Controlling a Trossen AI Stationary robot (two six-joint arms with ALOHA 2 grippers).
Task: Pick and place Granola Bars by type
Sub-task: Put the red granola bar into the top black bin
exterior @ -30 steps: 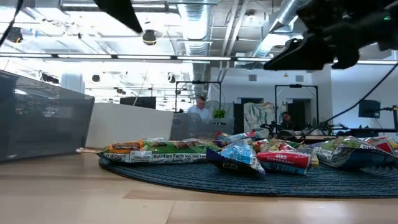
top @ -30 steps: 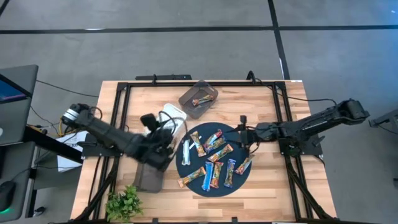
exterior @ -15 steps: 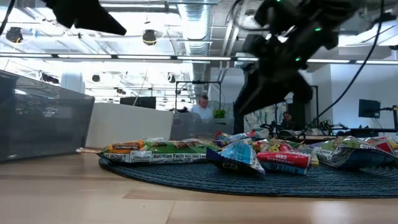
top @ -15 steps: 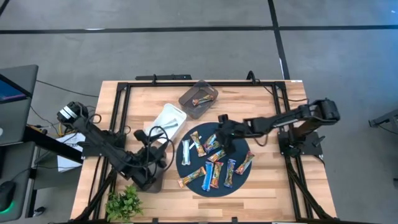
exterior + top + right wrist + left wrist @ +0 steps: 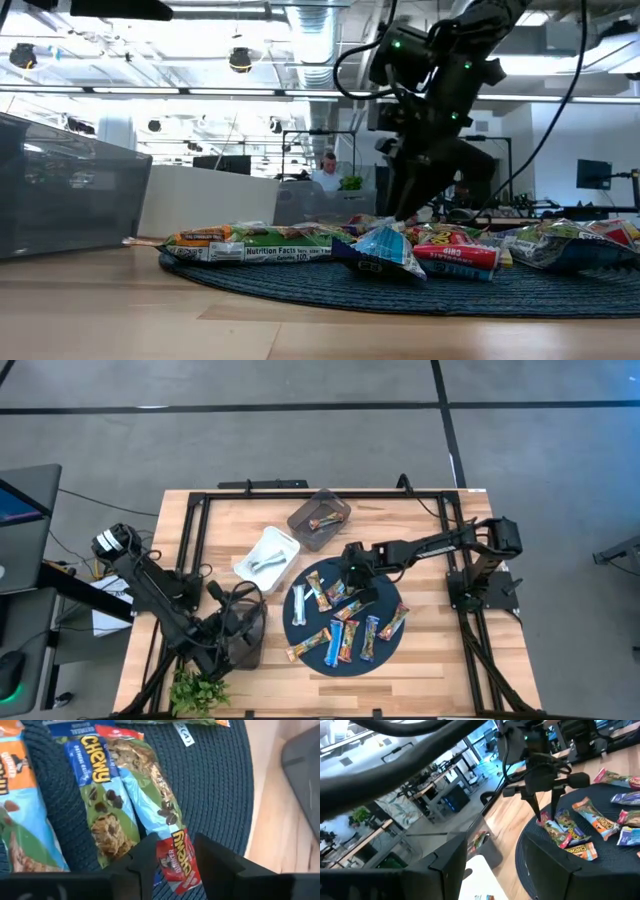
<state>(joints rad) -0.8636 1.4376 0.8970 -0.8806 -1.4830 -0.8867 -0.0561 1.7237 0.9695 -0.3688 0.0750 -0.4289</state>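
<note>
Several granola bars (image 5: 345, 622) in blue, orange-brown, red and silvery wrappers lie flat on a round dark mat (image 5: 386, 596). My right gripper (image 5: 351, 574) reaches in from the table's right and points down at the mat's far part. It is open, its fingers (image 5: 146, 856) standing on either side of the red end (image 5: 175, 854) of a blue-and-red bar; I cannot tell whether they touch it. The left wrist view shows its fingertips (image 5: 545, 812) down among the bars. My left gripper (image 5: 234, 632) is open over a dark tray (image 5: 243, 650) near the table's near left corner.
A white tray (image 5: 267, 554) holds a silvery bar. A dark clear tray (image 5: 319, 518) at the far side holds an orange-brown bar. A small plant (image 5: 197, 688) stands at the near left edge. A black frame rail (image 5: 330, 493) borders the table. A grey bin wall (image 5: 60, 190) stands left in the low view.
My right arm has swung from the table's right side toward the left, over the mat, and come down with its fingers among the far bars. My left arm has drawn back from beside the white tray toward the near left corner, over the dark tray.
</note>
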